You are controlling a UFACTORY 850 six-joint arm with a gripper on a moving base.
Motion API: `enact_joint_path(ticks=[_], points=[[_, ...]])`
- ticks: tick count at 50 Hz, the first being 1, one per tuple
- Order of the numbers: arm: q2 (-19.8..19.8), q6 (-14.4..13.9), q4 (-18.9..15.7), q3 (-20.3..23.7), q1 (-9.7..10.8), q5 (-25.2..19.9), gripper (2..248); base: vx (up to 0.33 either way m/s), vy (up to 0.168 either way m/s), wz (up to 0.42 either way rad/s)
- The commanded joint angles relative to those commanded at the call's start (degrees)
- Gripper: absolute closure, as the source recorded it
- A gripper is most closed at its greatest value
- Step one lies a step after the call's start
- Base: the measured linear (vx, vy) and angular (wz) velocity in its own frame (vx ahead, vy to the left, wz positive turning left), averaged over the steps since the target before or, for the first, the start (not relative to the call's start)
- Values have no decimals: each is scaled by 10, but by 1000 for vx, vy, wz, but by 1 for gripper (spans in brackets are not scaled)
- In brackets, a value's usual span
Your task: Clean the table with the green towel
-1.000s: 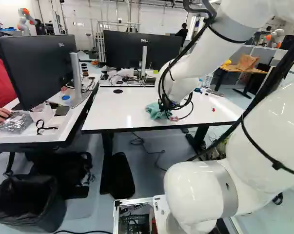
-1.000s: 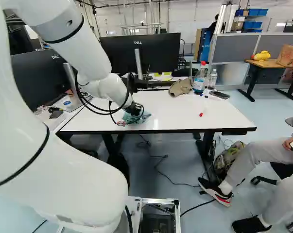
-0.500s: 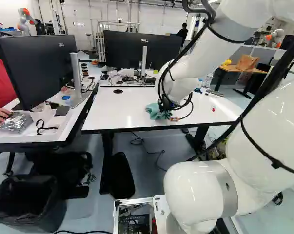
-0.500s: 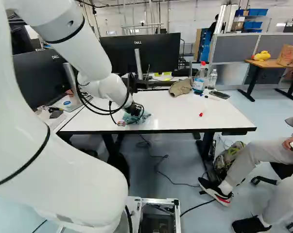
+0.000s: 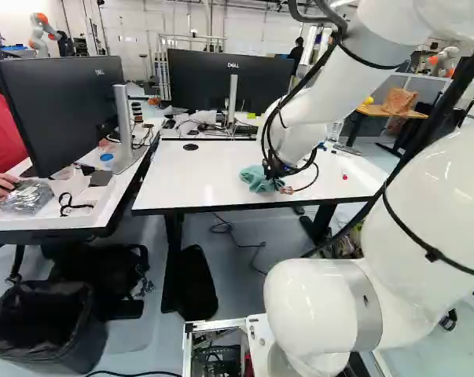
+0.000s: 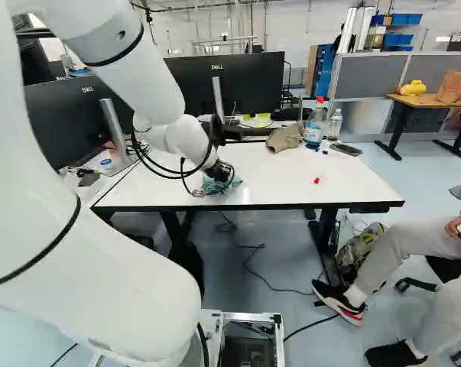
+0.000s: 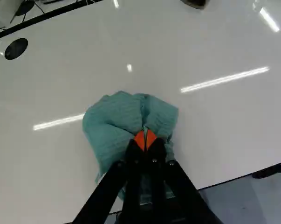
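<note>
In the right base view my gripper (image 6: 223, 173) is low over the near left part of the white table (image 6: 291, 180). The green towel (image 6: 213, 186) lies bunched beneath it on the tabletop. The wrist view shows my gripper (image 7: 145, 140) with its orange pads pressed together on a fold of the towel (image 7: 113, 122), which spreads out ahead of the fingers and to both sides. In the left base view the arm partly covers the towel (image 5: 255, 179), close to the table's near edge.
Toward the back right of the table are a beige cap (image 6: 284, 138), bottles (image 6: 313, 127), a dark phone-like item (image 6: 345, 149) and a small red piece (image 6: 316, 180). Monitors (image 6: 228, 84) stand behind. A seated person's legs (image 6: 413, 252) are right of the table.
The arm has shifted slightly to the right along the table, and the towel has moved with the gripper. The base has stayed in place.
</note>
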State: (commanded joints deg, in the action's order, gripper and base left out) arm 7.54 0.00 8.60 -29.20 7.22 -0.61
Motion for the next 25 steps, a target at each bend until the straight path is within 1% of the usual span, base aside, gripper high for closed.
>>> enact_joint_path(ticks=[10, 25], points=[[-26, 0, 0, -24, 17, 0, 225, 0, 0, 0], [-72, 0, 0, -70, 25, 0, 225, 0, 0, 0]])
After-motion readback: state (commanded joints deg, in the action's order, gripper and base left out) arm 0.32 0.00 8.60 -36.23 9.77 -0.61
